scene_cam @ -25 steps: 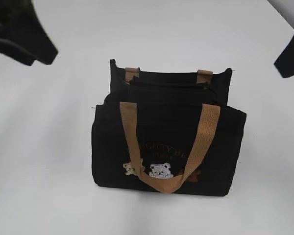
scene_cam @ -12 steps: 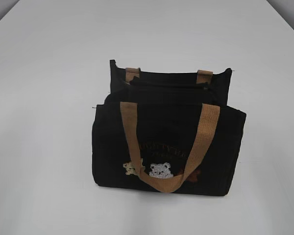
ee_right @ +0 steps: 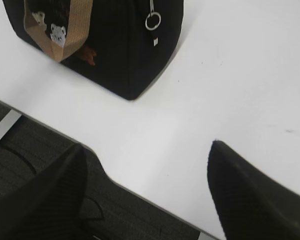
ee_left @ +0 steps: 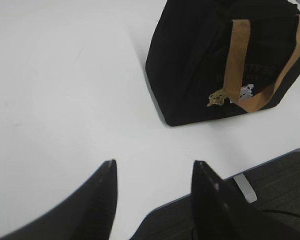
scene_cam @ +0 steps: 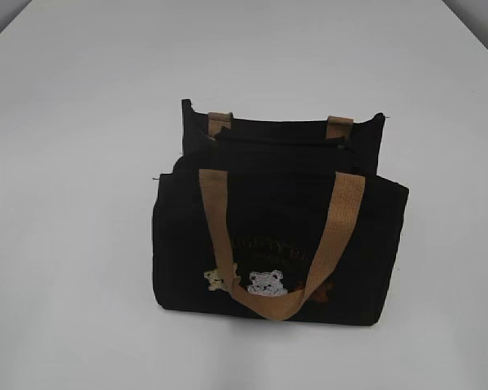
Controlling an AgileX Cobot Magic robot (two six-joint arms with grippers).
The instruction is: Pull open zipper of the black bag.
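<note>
Left gripper [ee_left: 155,187]: hanging high over the desk [scene_cam: 81,162], well apart from the bag, jaws standing apart, empty.
Right gripper [ee_right: 145,192]: hanging likewise, jaws standing wide apart, empty.
Black bag [scene_cam: 187,244]: sitting upright mid-desk.
Zipper [ee_right: 152,19]: silver ring hanging at the bag's end.
Lettering: too faint for reading.

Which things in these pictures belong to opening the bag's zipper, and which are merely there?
Belonging to the job:
- small black fabric bag
- silver metal zipper pull with ring
- left gripper, open
- right gripper, open

Merely there:
- tan webbing handles
- white table
</note>
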